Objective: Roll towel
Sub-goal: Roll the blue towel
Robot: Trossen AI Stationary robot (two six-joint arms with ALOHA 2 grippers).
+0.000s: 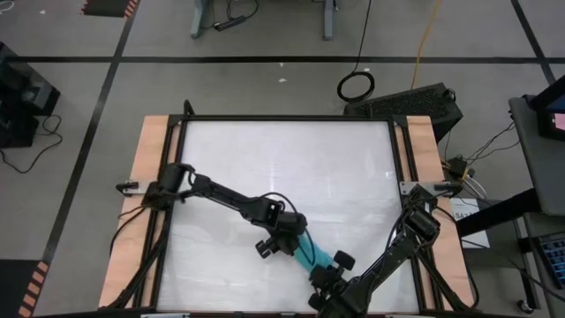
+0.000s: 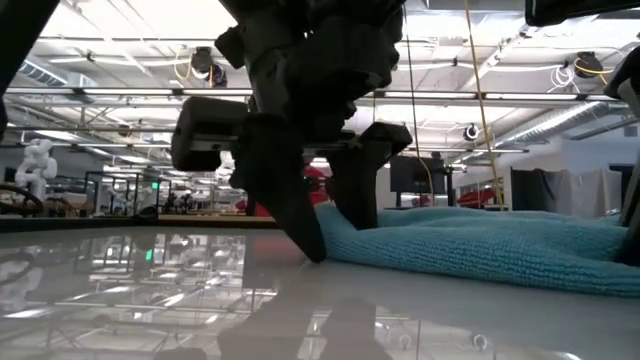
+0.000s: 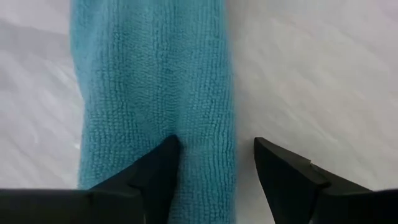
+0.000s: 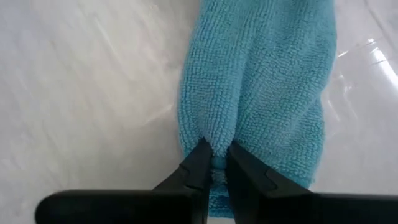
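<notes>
The turquoise towel lies on the white table near its near edge as a narrow, long strip, several layers thick. My left gripper is open at the strip's far-left end. In the left wrist view one finger is over the towel and the other is over bare table beside its long edge. My right gripper is shut on the strip's near-right end. My left gripper comes from above, pointing down, and one fingertip rests on the towel's top near its long edge. The other fingertip stands on the table beside the towel. The towel lies flat there. My right gripper pinches a small raised fold at the towel's end between its two fingertips. The fingers come from above, slanting from the near right, along the strip. The rest of the towel lies on the table.
Wooden side boards and a dark frame border the table. The far half of the tabletop lies beyond both arms. The table's near edge is close behind my right gripper.
</notes>
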